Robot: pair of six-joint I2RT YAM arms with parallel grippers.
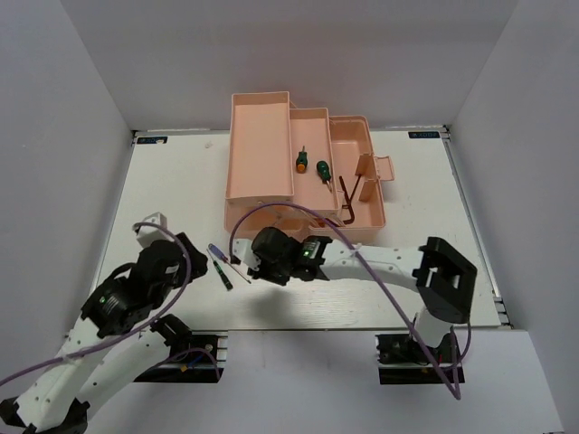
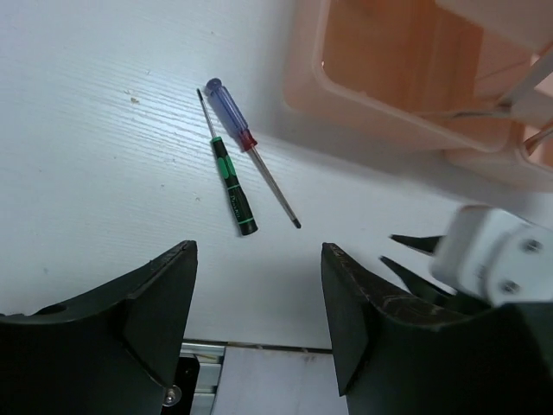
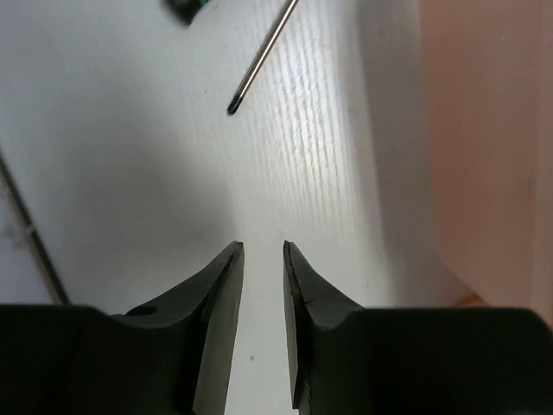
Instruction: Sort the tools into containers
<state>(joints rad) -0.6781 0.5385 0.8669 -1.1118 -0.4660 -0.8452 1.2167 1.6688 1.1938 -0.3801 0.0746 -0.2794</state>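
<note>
Unreadably faint print marks the green-black screwdriver [image 2: 232, 180] — left gripper [image 2: 259, 258] wide, right gripper [image 3: 263, 252] barely parted, both empty.

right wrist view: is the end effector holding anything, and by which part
Nothing. The right end effector is slightly open, only table between its fingers; the left end effector is wide open and empty.

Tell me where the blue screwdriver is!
In the top view, the blue screwdriver lies on the table just left of the toolbox's near corner, right beside the green-and-black screwdriver.
</note>
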